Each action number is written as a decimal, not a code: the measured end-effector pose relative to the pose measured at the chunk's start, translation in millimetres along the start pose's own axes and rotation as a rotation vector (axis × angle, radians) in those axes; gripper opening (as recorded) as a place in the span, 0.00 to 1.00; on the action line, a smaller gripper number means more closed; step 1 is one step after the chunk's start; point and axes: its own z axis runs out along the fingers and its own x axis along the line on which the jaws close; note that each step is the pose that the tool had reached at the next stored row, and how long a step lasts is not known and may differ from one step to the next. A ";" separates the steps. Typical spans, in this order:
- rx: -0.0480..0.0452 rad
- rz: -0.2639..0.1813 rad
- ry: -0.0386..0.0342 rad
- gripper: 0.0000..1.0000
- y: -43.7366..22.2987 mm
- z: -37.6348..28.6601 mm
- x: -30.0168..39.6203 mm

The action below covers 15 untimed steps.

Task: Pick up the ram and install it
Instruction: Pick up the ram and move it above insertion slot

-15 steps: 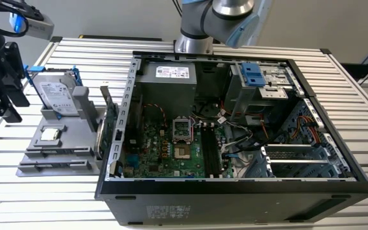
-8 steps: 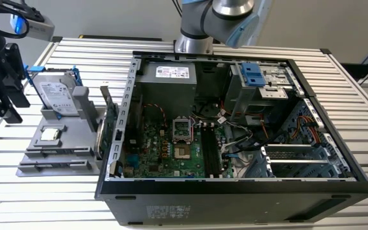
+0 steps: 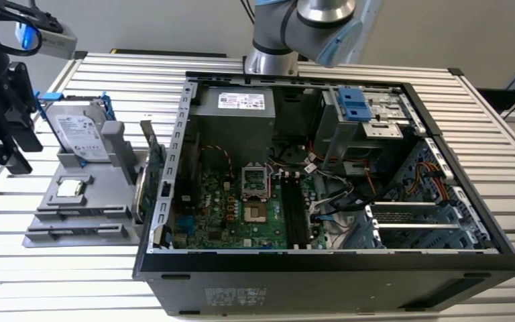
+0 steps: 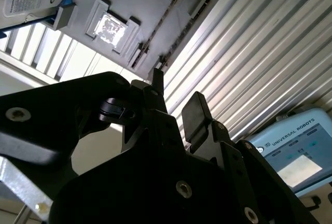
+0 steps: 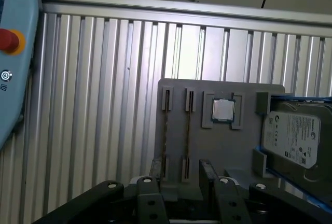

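My gripper (image 3: 16, 157) hangs at the exterior view's left, above the table beside the grey fixture (image 3: 105, 194). In both wrist views its two black fingers stand apart, open, with nothing between them (image 4: 175, 92) (image 5: 180, 166). They point toward the fixture's two long narrow slots (image 5: 176, 130), which each hold a thin ram stick. The ram is in view. On the motherboard in the open computer case (image 3: 329, 261), long dark memory slots (image 3: 294, 208) run front to back. I cannot tell whether a stick sits in them.
The fixture also holds a silver hard drive (image 3: 80, 134) in a blue frame, a square processor chip (image 5: 223, 110) and an upright green card (image 3: 155, 168) next to the case wall. A blue-grey pendant (image 4: 295, 151) lies at the edge of the ribbed metal table (image 3: 499, 134).
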 end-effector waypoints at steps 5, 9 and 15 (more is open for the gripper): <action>0.0007 0.000 0.0003 0.00 0.0 3.2 0.0; 0.0015 -0.001 0.0004 0.00 0.1 5.5 -0.1; 0.0016 -0.001 0.0006 0.00 0.3 8.2 -0.1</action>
